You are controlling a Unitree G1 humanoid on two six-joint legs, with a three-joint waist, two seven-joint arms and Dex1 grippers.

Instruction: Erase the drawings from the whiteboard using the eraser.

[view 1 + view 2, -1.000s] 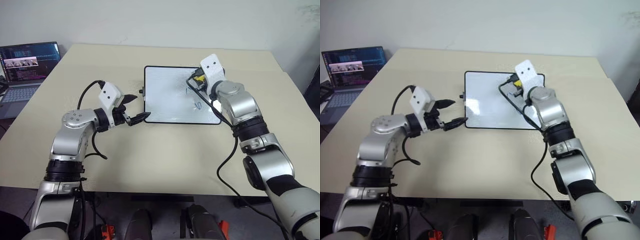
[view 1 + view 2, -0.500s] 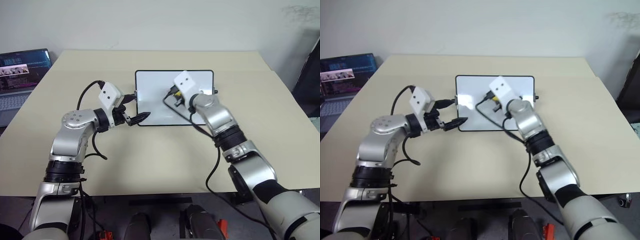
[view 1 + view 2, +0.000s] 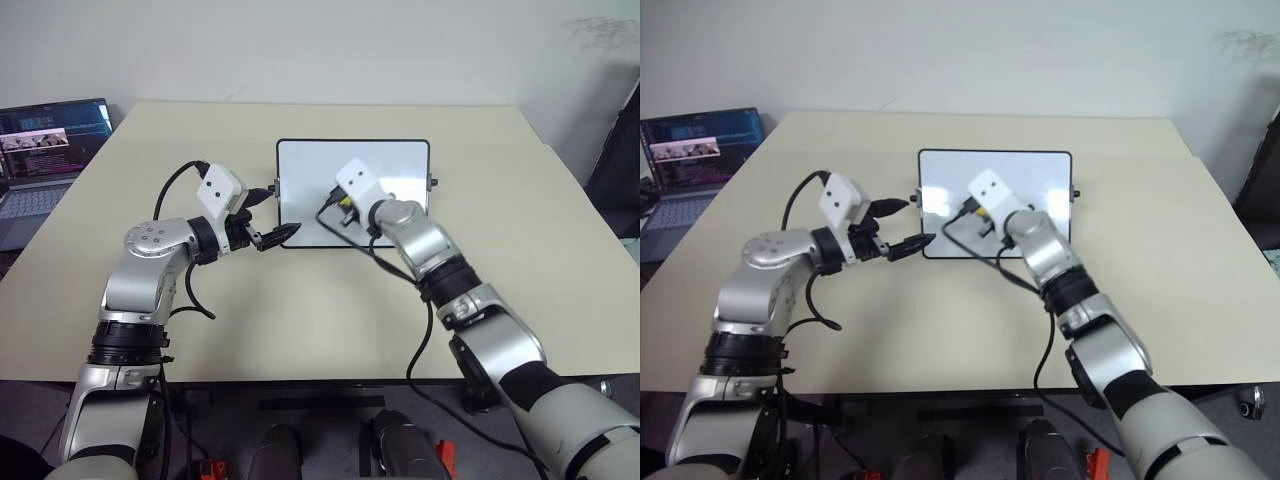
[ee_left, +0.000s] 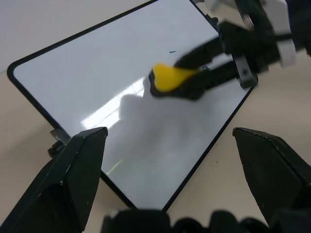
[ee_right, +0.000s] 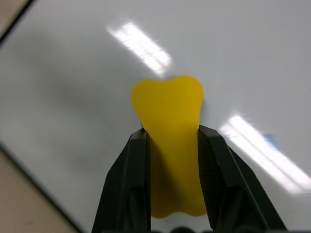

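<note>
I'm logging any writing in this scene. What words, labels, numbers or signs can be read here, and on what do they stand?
Open laptop screen: coloured lines of text and a strip of images, too small to read.
Glossy white black-framed whiteboard: one short blue marker trace, no readable character.
Small yellow eraser: no lettering.

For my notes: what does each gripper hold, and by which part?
Right gripper pinches the small yellow eraser block by its two sides, its rounded end protruding. Left gripper is open, holding nothing.
</note>
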